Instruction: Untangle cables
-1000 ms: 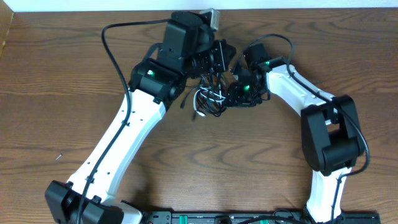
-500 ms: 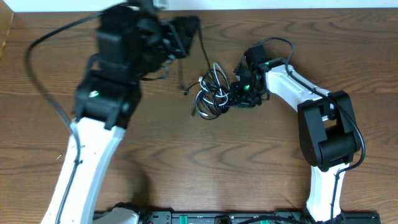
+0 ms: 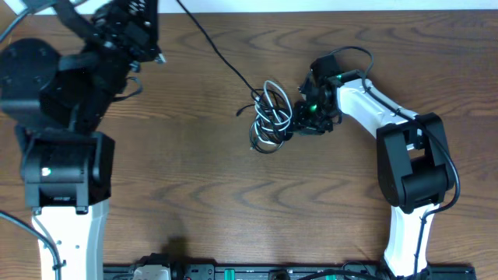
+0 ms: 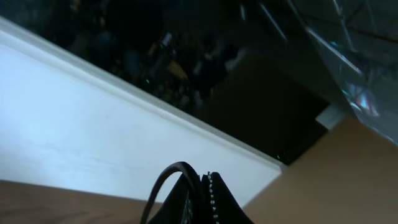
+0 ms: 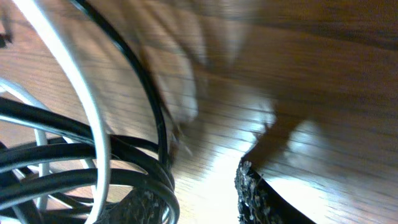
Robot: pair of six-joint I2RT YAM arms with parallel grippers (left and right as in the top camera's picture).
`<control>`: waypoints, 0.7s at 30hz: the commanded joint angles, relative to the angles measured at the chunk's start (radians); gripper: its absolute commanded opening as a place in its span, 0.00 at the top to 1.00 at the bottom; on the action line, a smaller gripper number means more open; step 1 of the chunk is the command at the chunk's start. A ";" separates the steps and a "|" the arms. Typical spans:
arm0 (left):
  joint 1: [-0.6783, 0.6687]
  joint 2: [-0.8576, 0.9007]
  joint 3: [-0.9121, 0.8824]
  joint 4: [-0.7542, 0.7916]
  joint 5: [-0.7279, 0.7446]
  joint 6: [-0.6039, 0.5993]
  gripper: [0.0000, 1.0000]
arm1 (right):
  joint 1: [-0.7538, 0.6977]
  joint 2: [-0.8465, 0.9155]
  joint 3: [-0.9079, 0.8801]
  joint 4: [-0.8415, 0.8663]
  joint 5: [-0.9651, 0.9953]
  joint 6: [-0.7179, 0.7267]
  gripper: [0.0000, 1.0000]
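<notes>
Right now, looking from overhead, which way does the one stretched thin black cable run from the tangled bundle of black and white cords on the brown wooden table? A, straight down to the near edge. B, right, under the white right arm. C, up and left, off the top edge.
C: the thin black cable runs in a straight line from the tangled bundle up and left until the top edge cuts it off.

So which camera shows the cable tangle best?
Overhead: the whole cable tangle shows beside the right gripper, one black strand leading away. Right wrist shows only close-up black and white strands; left wrist, one black loop at its fingers.
</notes>
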 commanded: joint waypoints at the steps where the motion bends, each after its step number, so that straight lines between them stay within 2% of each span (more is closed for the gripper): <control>1: 0.054 -0.016 0.048 0.021 -0.028 -0.009 0.92 | -0.047 0.024 -0.005 -0.023 0.101 0.005 0.66; 5: 0.126 -0.004 0.048 -0.031 -0.029 -0.008 0.92 | -0.093 0.024 -0.005 -0.050 0.099 -0.034 0.68; 10: 0.154 0.042 0.048 -0.242 -0.028 0.045 0.92 | -0.135 0.001 -0.003 -0.101 0.047 -0.183 0.73; 12: 0.140 0.072 0.048 -0.348 -0.028 0.101 0.92 | -0.142 -0.036 -0.003 -0.118 0.001 -0.248 0.74; 17: 0.075 0.164 0.047 -0.544 -0.028 0.241 0.92 | -0.139 -0.179 -0.003 -0.143 -0.006 -0.283 0.74; 21: 0.010 0.238 0.047 -0.643 -0.028 0.334 0.92 | -0.138 -0.311 -0.003 -0.150 -0.005 -0.283 0.67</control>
